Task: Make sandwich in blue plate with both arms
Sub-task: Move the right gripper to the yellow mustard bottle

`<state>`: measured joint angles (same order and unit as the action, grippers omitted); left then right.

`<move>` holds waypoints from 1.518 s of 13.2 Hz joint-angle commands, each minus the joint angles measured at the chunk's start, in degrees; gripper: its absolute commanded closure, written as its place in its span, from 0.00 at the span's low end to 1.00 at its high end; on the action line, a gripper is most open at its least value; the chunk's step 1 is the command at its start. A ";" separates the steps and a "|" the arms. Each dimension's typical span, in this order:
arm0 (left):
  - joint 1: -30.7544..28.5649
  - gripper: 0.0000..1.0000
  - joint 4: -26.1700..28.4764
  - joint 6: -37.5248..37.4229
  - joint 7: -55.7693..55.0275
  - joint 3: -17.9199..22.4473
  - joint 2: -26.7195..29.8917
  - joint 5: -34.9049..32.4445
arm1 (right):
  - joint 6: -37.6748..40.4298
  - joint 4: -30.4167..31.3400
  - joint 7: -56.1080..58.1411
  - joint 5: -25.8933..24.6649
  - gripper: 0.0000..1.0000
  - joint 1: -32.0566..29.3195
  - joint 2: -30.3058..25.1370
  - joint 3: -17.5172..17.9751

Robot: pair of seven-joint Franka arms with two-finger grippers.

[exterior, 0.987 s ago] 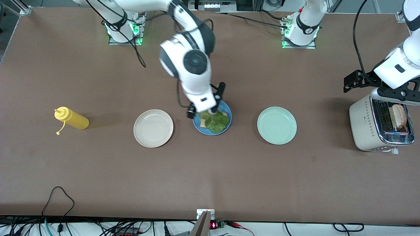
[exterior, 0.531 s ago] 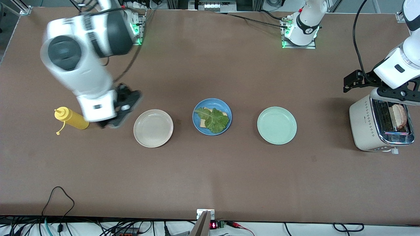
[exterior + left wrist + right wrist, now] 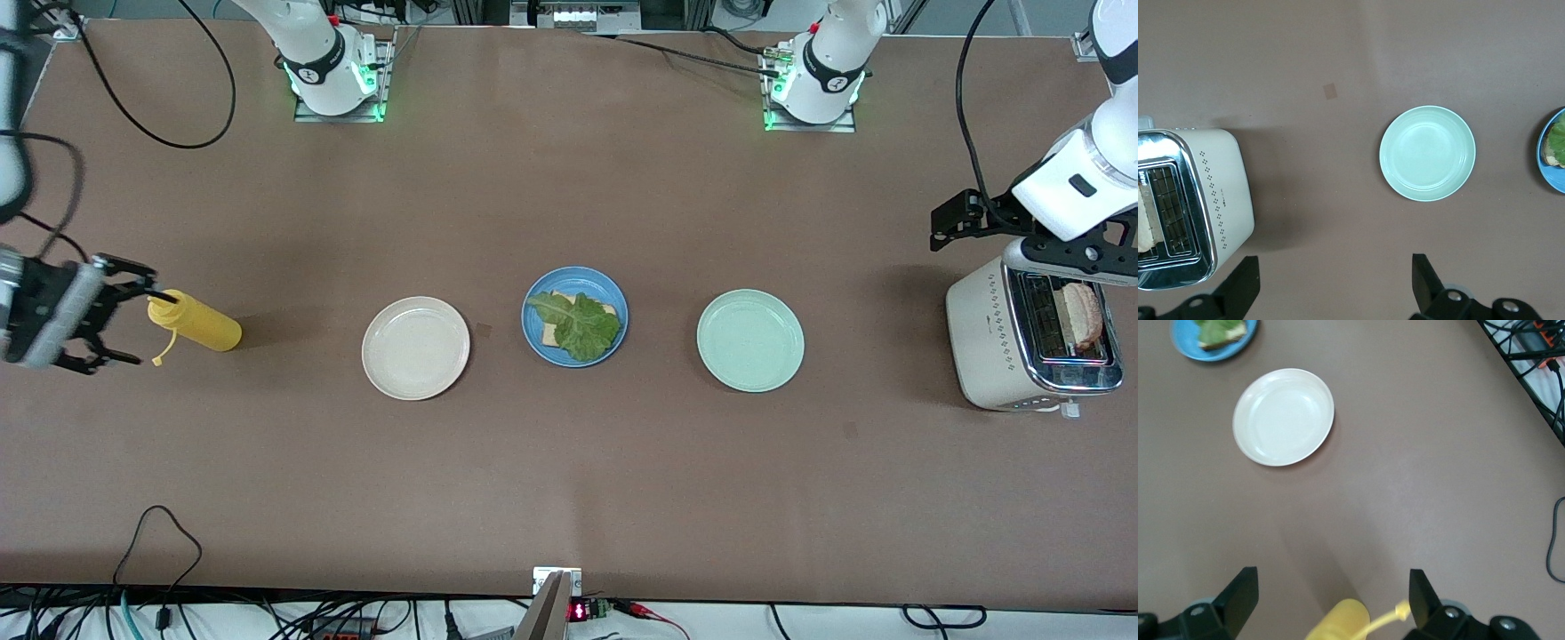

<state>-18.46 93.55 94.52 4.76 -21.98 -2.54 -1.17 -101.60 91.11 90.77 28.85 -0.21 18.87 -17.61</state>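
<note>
The blue plate [image 3: 574, 292] sits mid-table between two other plates and holds a bread slice [image 3: 549, 334] with a green lettuce leaf [image 3: 582, 326] lying on it. It also shows at the edge of the right wrist view as the blue plate [image 3: 1188, 348] and of the left wrist view as the blue plate [image 3: 1546, 170]. A second bread slice [image 3: 1082, 316] stands in the toaster [image 3: 987, 338]. My left gripper [image 3: 1009, 233] hangs open and empty over the toaster's edge. My right gripper [image 3: 120, 313] is open at the capped end of the yellow bottle [image 3: 200, 324], which lies well below its fingers [image 3: 1238, 595].
A cream-white plate [image 3: 415, 348] lies toward the right arm's end and a mint-green plate [image 3: 750, 340] toward the left arm's end. The toaster [image 3: 1218, 200] stands at the left arm's end. Cables [image 3: 160, 533] run along the table edge nearest the front camera.
My right arm left the lettuce on the blue plate and swung across the cream plate to the yellow bottle. The left arm has not moved.
</note>
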 commanded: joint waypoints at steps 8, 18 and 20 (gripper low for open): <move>-0.53 0.00 -0.29 -0.65 0.86 -0.34 0.95 0.64 | 18.62 1.44 36.75 29.41 0.00 -22.54 12.14 1.53; -0.53 0.00 -0.29 -0.65 0.86 -0.34 0.87 0.73 | 27.07 1.26 45.53 34.95 0.00 -27.30 23.22 1.61; -0.53 0.00 -0.29 -0.56 0.86 -0.34 0.87 0.73 | 26.99 1.26 46.60 35.13 0.00 -27.30 24.45 1.61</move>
<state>-18.46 93.37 94.52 4.76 -22.01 -2.52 -1.17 -75.92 93.43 136.07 62.83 -26.39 41.67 -17.05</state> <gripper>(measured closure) 0.000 0.000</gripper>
